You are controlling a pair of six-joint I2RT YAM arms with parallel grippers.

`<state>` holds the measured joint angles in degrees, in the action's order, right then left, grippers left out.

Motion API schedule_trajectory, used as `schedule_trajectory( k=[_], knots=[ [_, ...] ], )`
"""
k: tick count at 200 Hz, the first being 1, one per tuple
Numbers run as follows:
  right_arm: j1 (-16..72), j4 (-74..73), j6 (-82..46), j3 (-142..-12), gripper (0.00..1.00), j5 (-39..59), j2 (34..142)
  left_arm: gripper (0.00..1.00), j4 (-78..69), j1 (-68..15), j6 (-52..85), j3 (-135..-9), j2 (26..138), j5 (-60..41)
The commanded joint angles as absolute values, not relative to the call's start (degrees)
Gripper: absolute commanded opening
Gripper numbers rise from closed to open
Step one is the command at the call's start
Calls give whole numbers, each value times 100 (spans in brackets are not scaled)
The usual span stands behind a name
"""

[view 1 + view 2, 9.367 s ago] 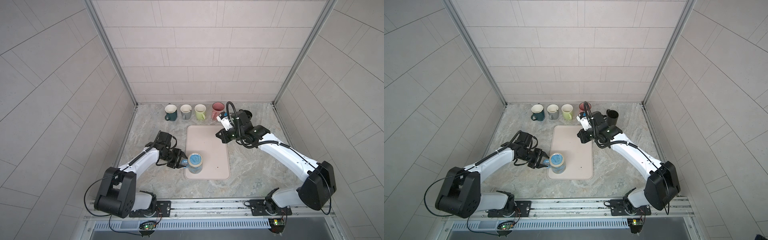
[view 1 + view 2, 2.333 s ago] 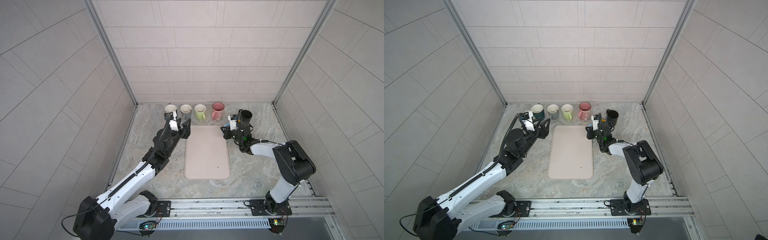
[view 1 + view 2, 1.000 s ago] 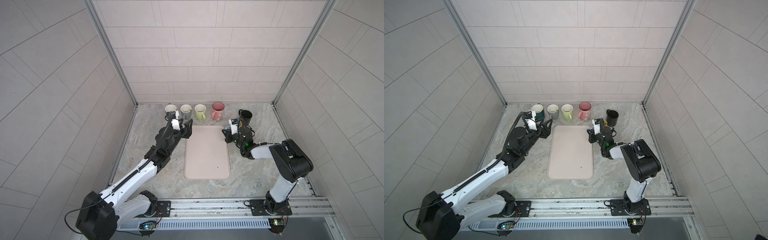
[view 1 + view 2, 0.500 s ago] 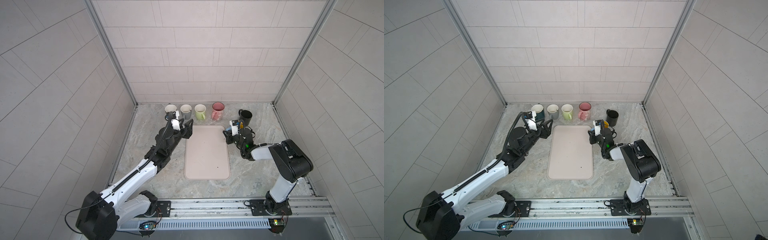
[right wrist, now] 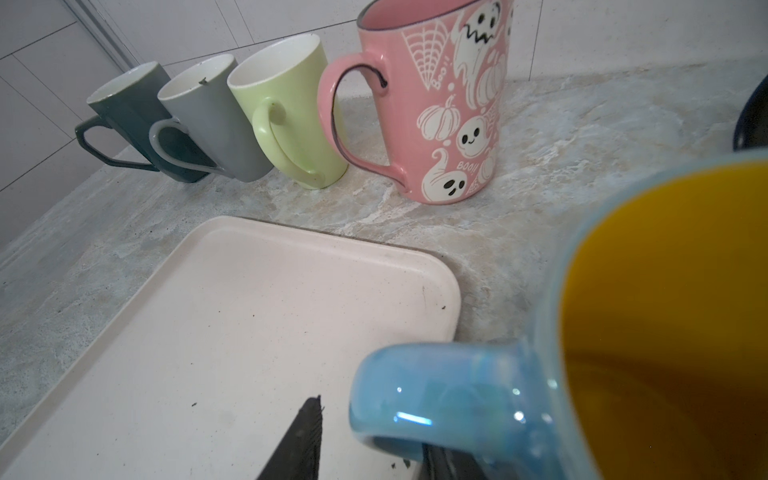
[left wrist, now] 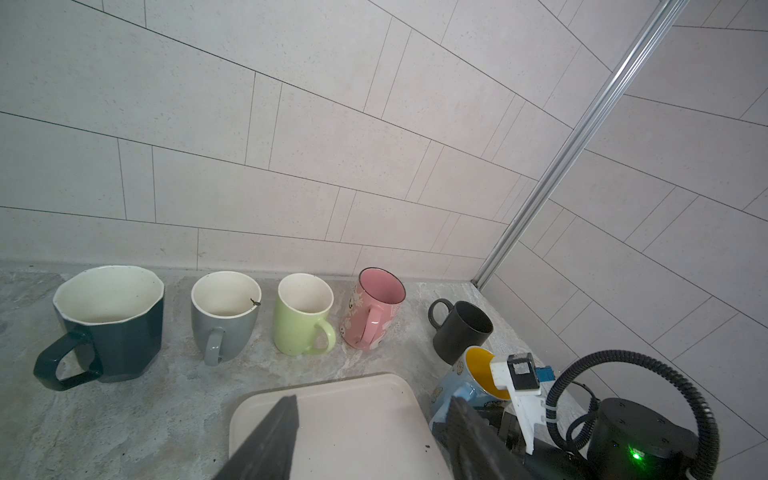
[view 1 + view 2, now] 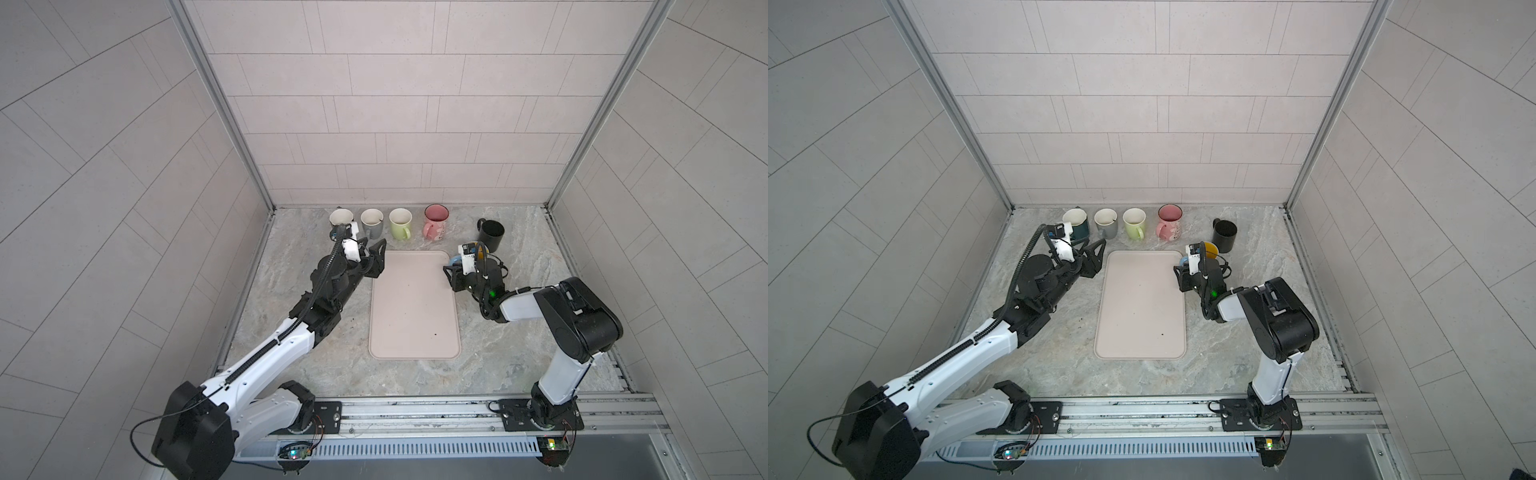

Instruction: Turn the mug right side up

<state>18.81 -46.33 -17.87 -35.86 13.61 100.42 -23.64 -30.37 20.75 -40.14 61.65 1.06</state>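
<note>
A pale tray (image 7: 415,324) is lying in the middle of the marbled table (image 7: 498,365). Just off the tray's 1 o'clock corner the blue mug (image 5: 648,316) is standing right side up on the table, its yellow inside facing upward and its handle pointing toward 9 o'clock, over the tray's edge. The right claw (image 5: 374,444) is sitting low at the mug's 6 o'clock, reaching toward 10. Its jaws are standing spread around the handle: one finger is lying clear of the handle's outer curve with a gap showing, while the other is passing beneath the loop, and whether that one is touching the mug I cannot tell. At the tray's 11 o'clock corner the left claw (image 7: 372,259) is hovering with its jaws spread wide and nothing between them. At the blue mug's 1 o'clock, near it, a black mug (image 6: 461,332) is standing upright. Farther back, along the wall at 12 o'clock, four upright mugs are forming a row: dark teal mug (image 6: 112,328), grey mug (image 6: 224,320), green mug (image 6: 299,324) and pink ghost mug (image 6: 374,316).
</note>
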Motion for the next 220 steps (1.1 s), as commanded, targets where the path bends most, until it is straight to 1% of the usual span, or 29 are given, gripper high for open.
schedule_trajectory(
  k=[1, 36, 59, 62, 66, 68, 74, 99, 102, 106, 108, 133, 139, 157, 171, 197, 220],
  knots=[
    [1966, -4419, -1764, -3395, 43, 1154, 9653, 62, -2538, -2991, 2070, -3946, 6109, 49],
    [2180, -3690, -1765, -3319, 50, 931, 9031, 64, -2512, -2971, 2067, -3898, 5981, 93],
    [2373, -3168, -1792, -3154, 56, 738, 8422, 66, -2393, -2953, 2044, -3880, 5822, 179],
    [2391, -3088, -1805, -3116, 59, 734, 8328, 66, -2379, -2949, 2040, -3869, 5802, 188],
    [2434, -3027, -1826, -3070, 74, 732, 8198, 66, -2342, -2945, 2020, -3867, 5765, 216],
    [2443, -3000, -1838, -3062, 77, 730, 8140, 66, -2317, -2944, 2010, -3867, 5741, 230],
    [2503, -2850, -1874, -3011, 80, 710, 7931, 67, -2240, -2936, 1963, -3872, 5684, 283],
    [2845, -1798, -1829, -3010, 88, 512, 6935, 71, -1581, -2868, 1579, -4002, 5385, 722],
    [2875, -1646, -1803, -3027, 90, 472, 6816, 71, -1481, -2854, 1529, -4021, 5343, 775],
    [2919, -1423, -1779, -3073, 97, 418, 6654, 72, -1346, -2821, 1467, -4050, 5296, 841],
    [2927, -1290, -1776, -3093, 99, 392, 6581, 72, -1275, -2799, 1446, -4069, 5273, 878],
    [2936, 264, -1677, -3512, 99, -7, 5777, 75, -354, -2419, 1337, -4248, 5048, 1268],
    [2927, 618, -1609, -3796, 99, -127, 5650, 76, -136, -2299, 1358, -4299, 5044, 1429],
    [2832, 1542, -1424, -4335, 99, -373, 5477, 77, 659, -1885, 1520, -4552, 5205, 1861],
    [2688, 2178, -1384, -4766, 99, -612, 5500, 77, 1006, -1575, 1627, -4617, 5396, 2046],
    [2229, 3038, -1452, -5403, 99, -1282, 5666, 77, 925, -1151, 1726, -4381, 5690, 2239],
    [1640, 3038, -1362, -5505, 99, -1334, 5749, 77, 156, -841, 1677, -3907, 5815, 2276]
  ],
)
